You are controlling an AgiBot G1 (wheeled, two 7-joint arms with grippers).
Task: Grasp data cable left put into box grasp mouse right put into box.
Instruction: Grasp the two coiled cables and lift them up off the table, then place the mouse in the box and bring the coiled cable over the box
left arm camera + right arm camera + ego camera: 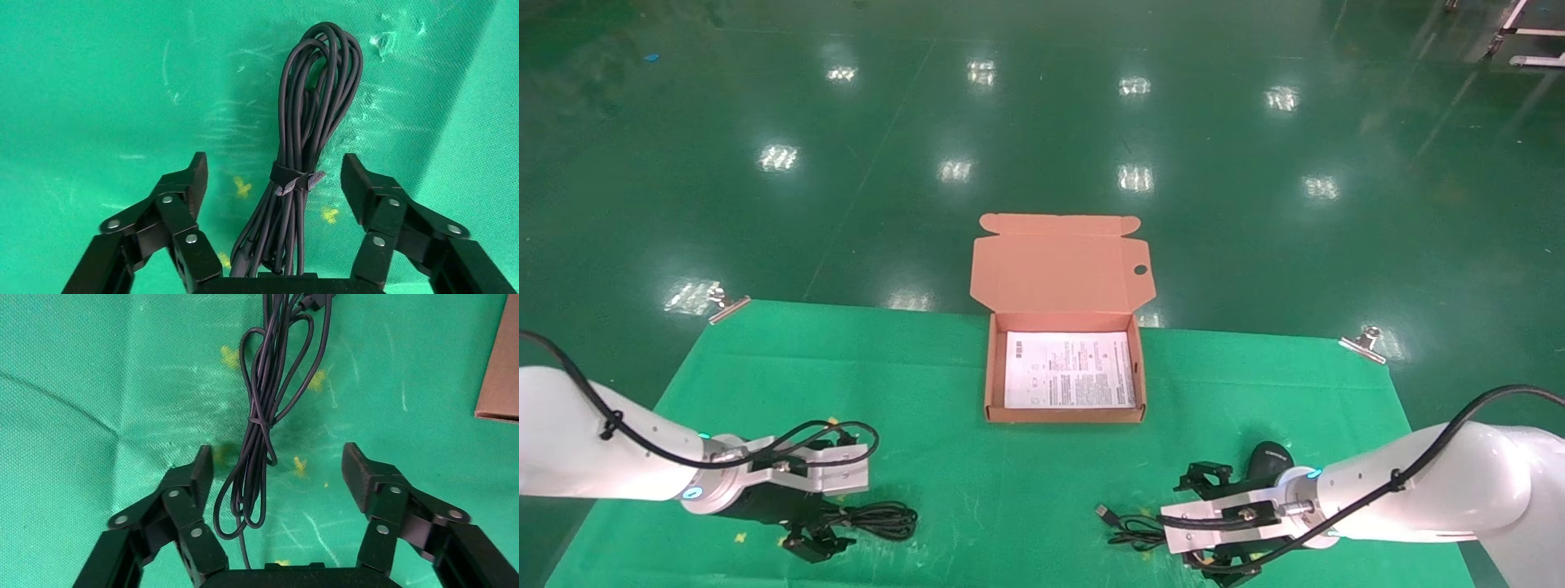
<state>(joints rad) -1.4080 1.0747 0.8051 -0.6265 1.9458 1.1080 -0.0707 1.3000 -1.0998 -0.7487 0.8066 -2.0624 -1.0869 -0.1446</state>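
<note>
Both arms are smooth, glossy white tubes, each with a thin black cable running along the outside and tied on by a small black clip. Each wrist ends in a silver metal collar with a small cyan light, and a pale flat bracket is bolted on top. The left gripper point(273, 177) and the right gripper point(277, 470) are matt black linkage claws, jointed with round silver screws and tipped with ribbed black pads.

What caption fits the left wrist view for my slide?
Open left gripper straddling the tied data cable on the green cloth, nothing grasped yet.
</note>
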